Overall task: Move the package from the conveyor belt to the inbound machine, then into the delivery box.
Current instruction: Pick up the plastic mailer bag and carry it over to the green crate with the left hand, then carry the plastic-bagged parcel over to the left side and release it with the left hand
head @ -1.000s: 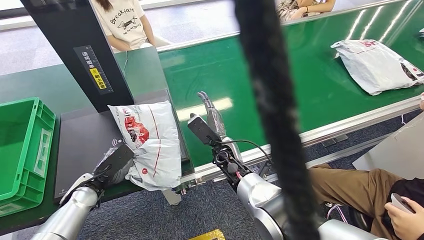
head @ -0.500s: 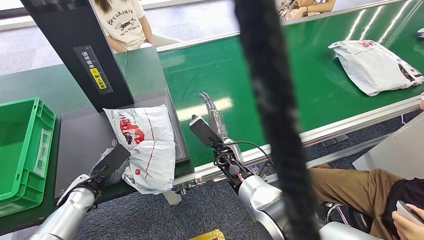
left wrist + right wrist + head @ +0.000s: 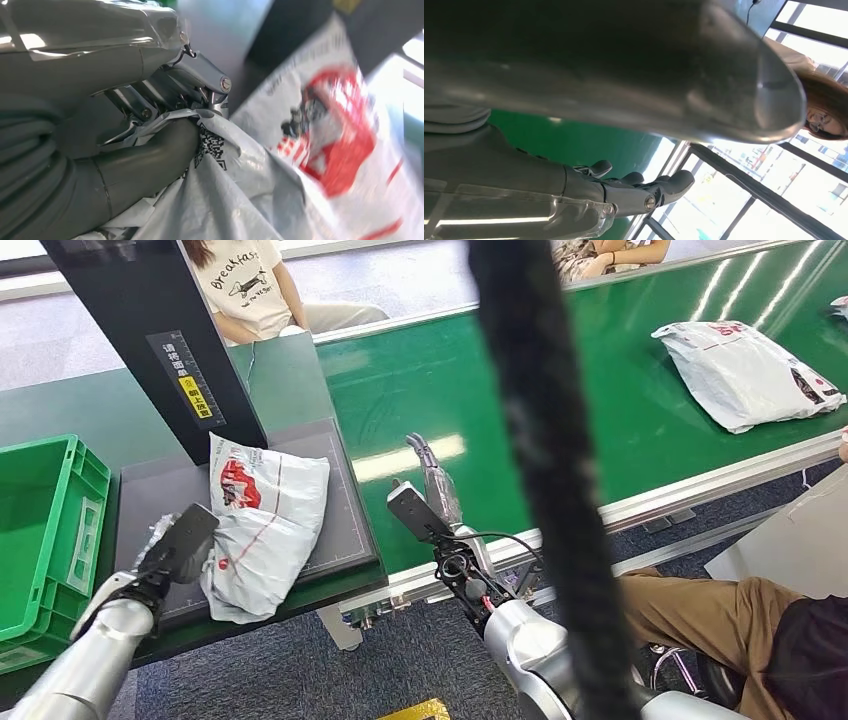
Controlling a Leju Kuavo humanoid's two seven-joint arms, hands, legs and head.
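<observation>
One package (image 3: pixel 262 520): lying on grey machine plate (image 3: pixel 345 510).
Left hand (image 3: pixel 178 545): gripping package edge.
Right hand (image 3: pixel 428 485): empty, fingers straight, over belt (image 3: pixel 600 410).
Box (image 3: pixel 45 530): green, beside plate.

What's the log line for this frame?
left hand: grips package | package: on inbound machine | right hand: open, over conveyor belt

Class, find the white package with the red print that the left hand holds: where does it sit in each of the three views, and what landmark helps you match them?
Head view: package lies left of centre on the dark scanner plate, gripped by the left hand.
Left wrist view: package fills the right and lower part.
Right wrist view: not in it.
Shared landmark: the package's red print.
</observation>
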